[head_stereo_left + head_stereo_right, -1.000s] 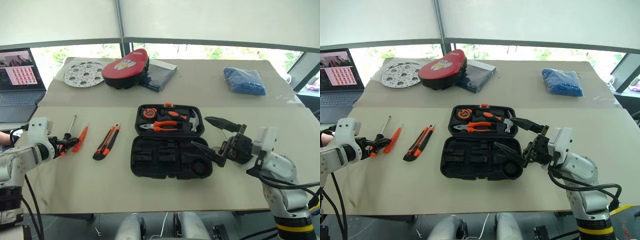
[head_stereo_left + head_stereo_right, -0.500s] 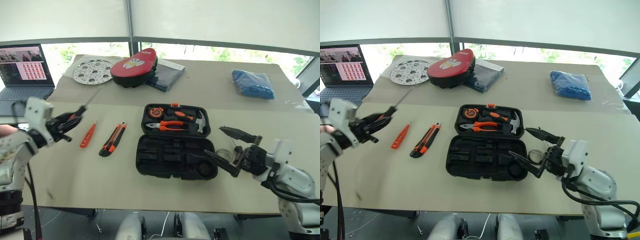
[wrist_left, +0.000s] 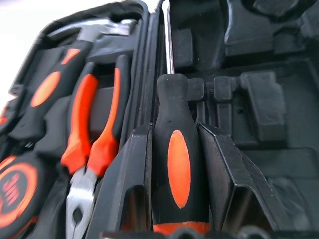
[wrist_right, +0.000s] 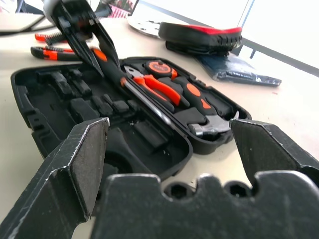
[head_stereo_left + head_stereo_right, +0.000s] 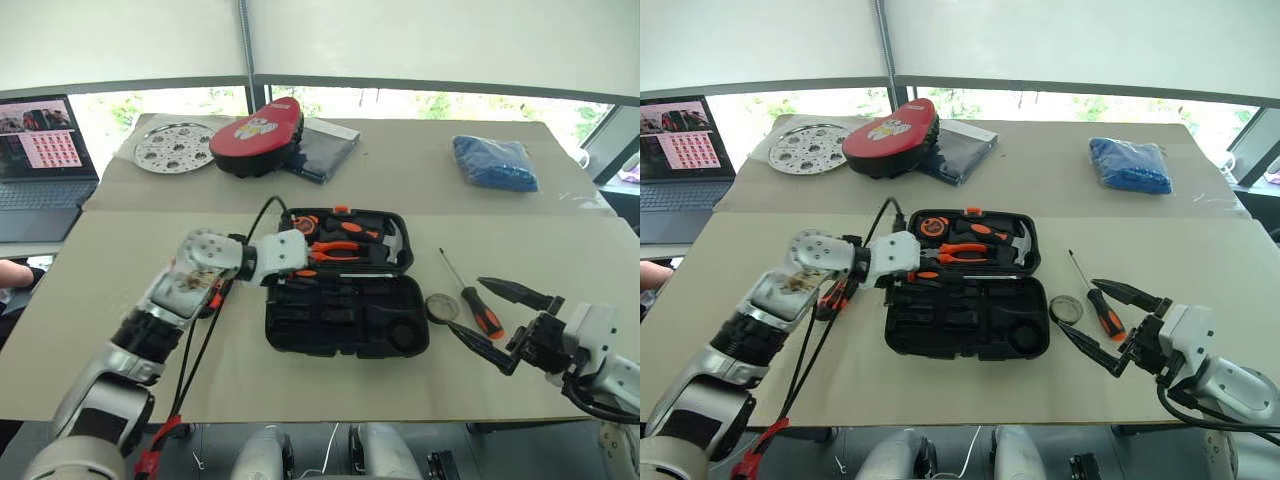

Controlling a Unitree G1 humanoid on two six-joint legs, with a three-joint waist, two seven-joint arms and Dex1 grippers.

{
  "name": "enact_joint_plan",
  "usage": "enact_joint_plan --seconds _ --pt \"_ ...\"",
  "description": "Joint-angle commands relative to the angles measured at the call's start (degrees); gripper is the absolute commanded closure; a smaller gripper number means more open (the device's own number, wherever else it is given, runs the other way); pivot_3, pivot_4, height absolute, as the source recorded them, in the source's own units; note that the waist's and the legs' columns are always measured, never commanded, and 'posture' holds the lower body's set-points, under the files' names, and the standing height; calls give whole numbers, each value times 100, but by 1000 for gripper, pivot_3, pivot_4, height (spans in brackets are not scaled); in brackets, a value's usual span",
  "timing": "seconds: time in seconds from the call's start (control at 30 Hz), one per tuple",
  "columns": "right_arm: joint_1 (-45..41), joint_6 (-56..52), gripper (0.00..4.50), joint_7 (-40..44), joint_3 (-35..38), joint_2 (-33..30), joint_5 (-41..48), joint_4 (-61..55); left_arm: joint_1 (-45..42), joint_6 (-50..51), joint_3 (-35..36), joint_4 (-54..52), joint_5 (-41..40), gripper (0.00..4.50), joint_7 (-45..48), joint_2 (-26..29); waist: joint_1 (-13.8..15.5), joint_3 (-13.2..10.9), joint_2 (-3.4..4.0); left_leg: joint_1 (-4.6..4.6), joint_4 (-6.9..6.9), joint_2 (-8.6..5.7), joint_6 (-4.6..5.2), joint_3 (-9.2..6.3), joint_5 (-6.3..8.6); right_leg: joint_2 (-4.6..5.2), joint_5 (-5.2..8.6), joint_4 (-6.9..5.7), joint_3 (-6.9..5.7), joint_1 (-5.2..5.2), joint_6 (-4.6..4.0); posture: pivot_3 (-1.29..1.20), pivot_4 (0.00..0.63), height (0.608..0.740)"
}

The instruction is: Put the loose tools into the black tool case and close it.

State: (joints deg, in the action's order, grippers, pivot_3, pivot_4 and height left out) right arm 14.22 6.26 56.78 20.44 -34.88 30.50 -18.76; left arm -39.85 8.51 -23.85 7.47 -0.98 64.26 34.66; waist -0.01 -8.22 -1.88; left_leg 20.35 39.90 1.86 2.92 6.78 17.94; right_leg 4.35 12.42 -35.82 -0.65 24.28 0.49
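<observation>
our left hand [image 3: 174, 199] is clamped on a black-and-orange screwdriver [image 3: 174, 169], its shaft lying along the hinge line of the open black tool case [image 5: 345, 320], between the lid half with the pliers [image 5: 335, 252] and hammer [image 5: 392, 240] and the empty recesses. we judge we're mid-placement of this first screwdriver; next it needs lining up with a matching slot, pressing in, then releasing.

our right hand [image 5: 497, 323] hovers with fingers spread wide and empty, just right of the case, near another screwdriver [image 5: 470, 297] and the grey tape ring [image 5: 440, 307] on the desk [image 5: 90, 300]. more orange tools sit left of the case, partly hidden by the arm.

beyond: a red-and-black pad [image 5: 255, 135], perforated metal disc [image 5: 175, 147], blue bundle [image 5: 492, 162], laptop [image 5: 40, 165], and windows.
</observation>
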Motion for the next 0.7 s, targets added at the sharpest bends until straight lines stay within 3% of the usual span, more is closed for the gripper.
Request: enact_joint_plan --seconds 0.03,0.3,0.4,0.5,0.67,0.7 --pt "7 134 0 -93 52 66 52 -265 -67 59 -53 -113 215 3032 49 -41 15 -1 0 1 1 0 1 0 1 2 0 0 -1 0 1 0 150 740" --pt "132 208 0 -96 125 176 51 -261 40 -85 -229 37 620 3032 74 -118 76 0 0 9 12 -1 11 -3 6 9 4 1 -5 -1 7 0 150 740" --pt "189 201 0 -77 118 190 97 -289 30 -8 -24 10 393 2396 71 -295 74 -1 0 10 12 -2 11 -3 6 9 4 2 -4 -1 8 0 150 740" --pt "268 157 0 -72 123 197 171 -339 34 -279 432 -89 -4 1370 -228 -631 78 -1 1 15 16 -1 12 -6 6 11 4 2 -7 0 8 0 150 740" --pt "491 83 0 -109 162 227 227 -384 195 75 973 -305 -588 1370 -425 -954 64 -1 1 20 25 4 12 -12 7 10 4 -1 -10 1 8 0 150 740" --pt "517 90 0 -153 185 244 220 -371 250 59 969 -246 -568 1626 -423 -940 56 -1 2 18 25 3 12 -12 6 10 4 -3 -9 1 8 0 150 740"
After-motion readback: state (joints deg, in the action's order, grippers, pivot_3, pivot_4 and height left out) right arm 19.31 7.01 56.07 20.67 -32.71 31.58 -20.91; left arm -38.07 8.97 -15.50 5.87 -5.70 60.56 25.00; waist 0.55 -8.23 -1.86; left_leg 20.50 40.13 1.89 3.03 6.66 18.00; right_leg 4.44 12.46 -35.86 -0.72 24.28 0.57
